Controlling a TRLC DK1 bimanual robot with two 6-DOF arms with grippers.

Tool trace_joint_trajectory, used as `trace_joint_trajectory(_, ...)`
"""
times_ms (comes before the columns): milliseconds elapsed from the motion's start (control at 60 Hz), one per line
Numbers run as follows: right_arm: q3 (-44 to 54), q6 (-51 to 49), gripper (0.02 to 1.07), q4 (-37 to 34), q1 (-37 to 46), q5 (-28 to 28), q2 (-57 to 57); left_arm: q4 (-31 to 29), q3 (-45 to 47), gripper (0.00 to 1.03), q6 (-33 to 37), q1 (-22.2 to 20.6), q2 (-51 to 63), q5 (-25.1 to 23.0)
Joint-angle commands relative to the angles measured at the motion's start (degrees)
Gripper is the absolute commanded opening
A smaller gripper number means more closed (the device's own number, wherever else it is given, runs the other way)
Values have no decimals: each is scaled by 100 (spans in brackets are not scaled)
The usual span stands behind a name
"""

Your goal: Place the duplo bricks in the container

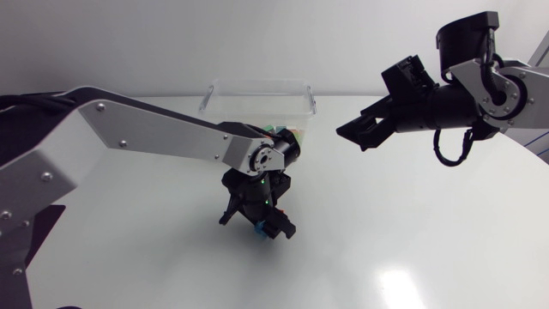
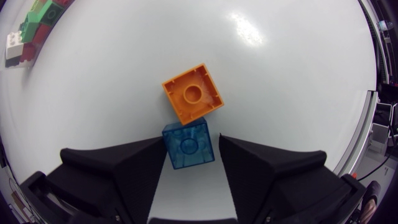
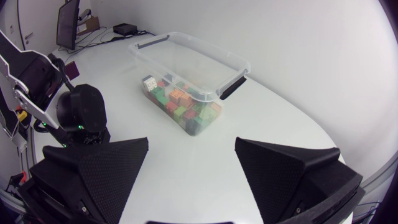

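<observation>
Blue brick (image 2: 188, 146) sits flat on the desk (image 1: 412, 232), hollow side up, btwn the fingers of the left tool (image 2: 191, 140), which is down over it in front of the container (image 1: 257, 96). Left tool reads as released: one finger looks right against the brick's side, the other shows a thin gap, so no grip yet afaict. An orange brick (image 2: 193, 93) lies just ahead, touching the blue one's far side and turned at an angle to it

Step in hand, imo: close on blue & lift. Blue is turned a bit vs the fingers, so close slowly & let the flat walls square up rather than pinch on corners. Grip the walls, not the studs underneath. Closing may nudge orange since they touch, so lift straight up before any sideways move or orange gets dragged. Plastic prob slick, so squeeze firmly

Room: desk around the pair is open, and its edge is well apart from the bricks. Container is near, beyond the left arm's wrist, w/ a pile of mixed bricks (image 3: 183, 102) at one end. Its walls are tall, so the carry must clear the rim before letting go. Right tool (image 3: 192, 142) hangs above the desk beside the container, fingers spread wide w/ nothing in them. It's near the rim on that side, so come in over the front wall to avoid a clash
</observation>
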State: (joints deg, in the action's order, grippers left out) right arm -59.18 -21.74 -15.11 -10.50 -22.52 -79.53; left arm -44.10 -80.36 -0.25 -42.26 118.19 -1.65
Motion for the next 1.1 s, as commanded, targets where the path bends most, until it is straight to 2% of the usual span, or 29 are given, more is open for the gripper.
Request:
trace_joint_trajectory(0, 293, -208, 102, 61, -101, -33, 148, -99, -59, 38, -133, 42, 72, -46)
trace_joint_trajectory(183, 688, -569, 102, 8, -365, -173, 271, -205, 143, 29, 43, 227, -297, -63)
trace_joint_trajectory(383, 1145, -894, 102, -27, -822, -217, 306, -424, 583, 29, 491, 491, -1000, -90)
trace_joint_trajectory(567, 1286, -1175, 102, -35, -1428, -235, -248, -706, 714, 29, 913, 825, -1562, -222)
trace_joint_trajectory(783, 864, -1316, 102, -88, -1964, -50, -1206, -943, 750, 29, 1326, 1080, -2081, -371)
trace_joint_trajectory(1083, -437, -1641, 102, -888, -2369, 600, -2559, -978, 477, 29, 1721, 1264, -2722, -397)
